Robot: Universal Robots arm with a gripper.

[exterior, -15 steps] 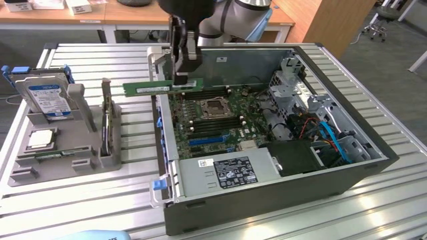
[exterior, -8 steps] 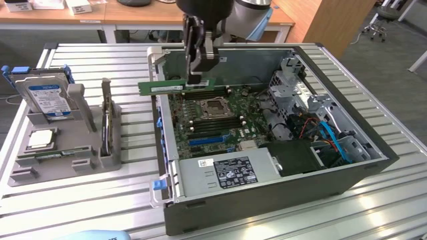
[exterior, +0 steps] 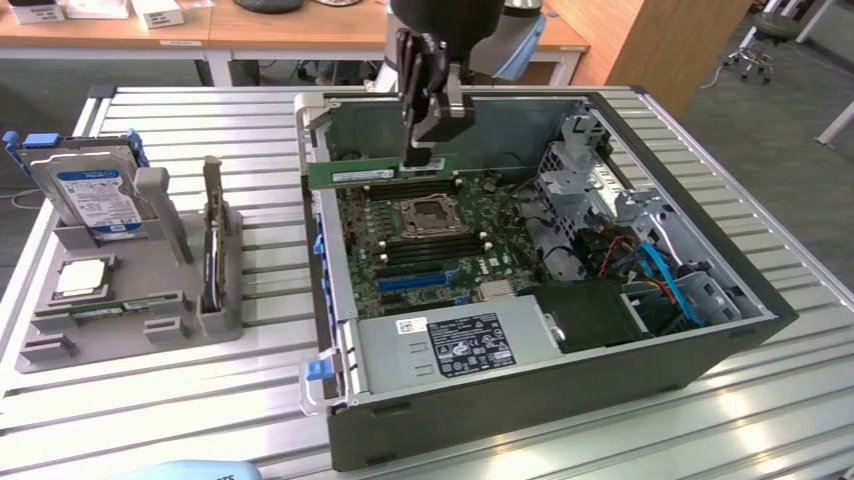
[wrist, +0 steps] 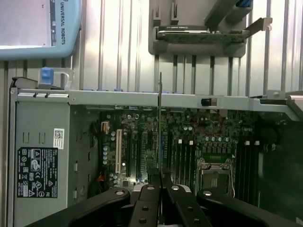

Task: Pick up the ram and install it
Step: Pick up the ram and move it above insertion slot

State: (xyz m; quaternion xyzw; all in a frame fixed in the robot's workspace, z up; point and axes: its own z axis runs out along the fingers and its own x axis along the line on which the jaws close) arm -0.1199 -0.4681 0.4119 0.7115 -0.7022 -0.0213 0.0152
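My gripper (exterior: 419, 152) is shut on the ram (exterior: 371, 173), a long green stick with a white label, gripping it near one end. It hangs level, on edge, above the middle of the motherboard (exterior: 427, 245) inside the open computer case (exterior: 534, 385). The stick is still high up, not lined up over the memory slots (exterior: 424, 190) beside the processor socket (exterior: 430, 215). In the wrist view the ram (wrist: 160, 123) shows edge-on as a thin line rising from between the fingertips (wrist: 151, 189), over the board's long slots (wrist: 182, 158).
On the exterior view's left, a grey holder tray (exterior: 200, 330) carries a hard drive (exterior: 94, 190), a square silver processor chip (exterior: 83, 277), another green stick (exterior: 123, 308) and an upright card (exterior: 214, 235). Drive cage and cables (exterior: 641, 260) crowd the case's right side.
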